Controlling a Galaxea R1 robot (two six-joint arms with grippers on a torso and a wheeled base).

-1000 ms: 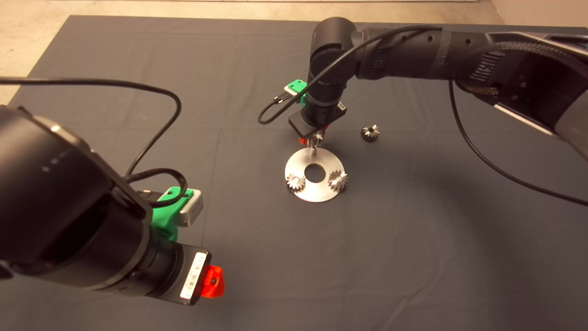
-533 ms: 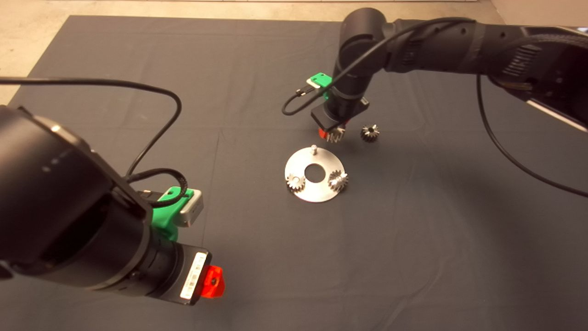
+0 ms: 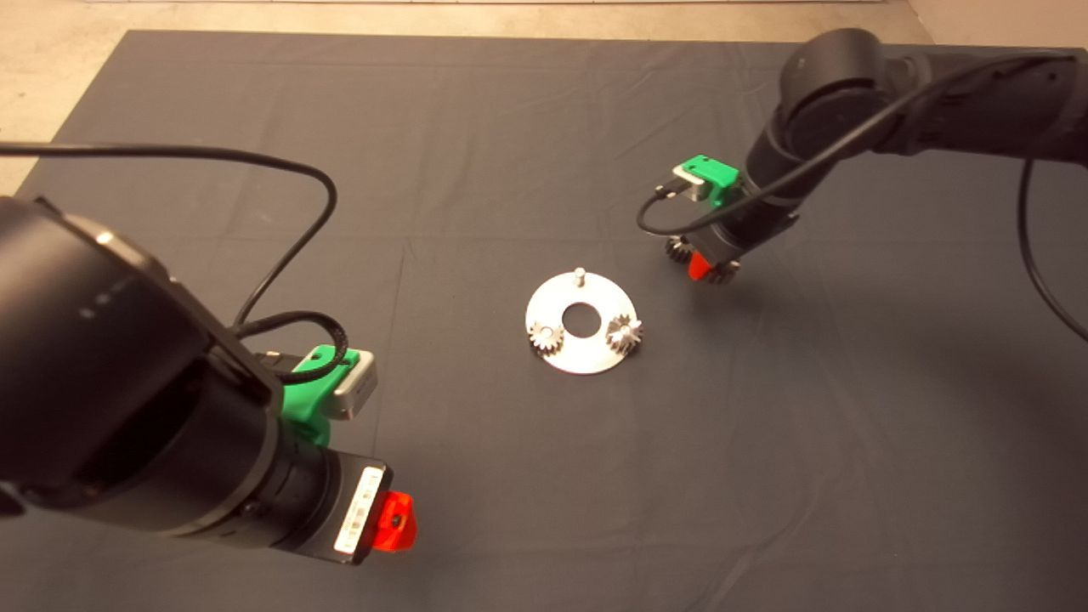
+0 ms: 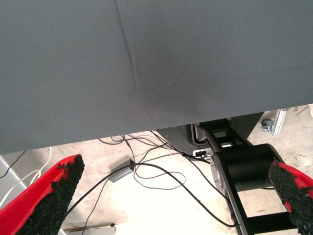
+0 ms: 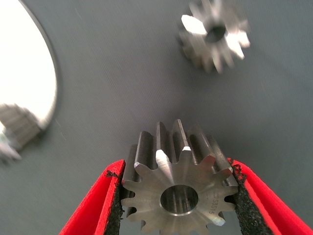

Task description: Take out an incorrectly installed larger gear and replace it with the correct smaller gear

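1. We found the right end effector [image 3: 710,270] out over the mat [image 3: 425,127], well off to the side of the steel disc [image 3: 595,357], with its two red fingers clamped on the larger gear [image 5: 178,196] by opposite teeth.
2. The pin [image 3: 579,274] at the far edge of the disc stood bare, so we judged the removal half of the job done.
3. The smaller gear [image 3: 677,248] lay flat on the mat just beside the loaded end effector, untouched, with its bore facing up.
4. What we judged was left: setting the larger gear down, picking up the smaller gear, and seating it on the bare pin.
5. Two other small gears [image 3: 546,337] [image 3: 625,331] sat on the disc around its centre hole. We judged they would crowd the approach to the pin only slightly, since they were on the disc's near half.
6. The nearest obstacle was the smaller gear itself. A careless put-down of the larger gear could have knocked it.
7. The left end effector [image 4: 173,166] was parked at the bench's near edge with its fingers wide apart and nothing between them. Its wrist view showed floor cables below.
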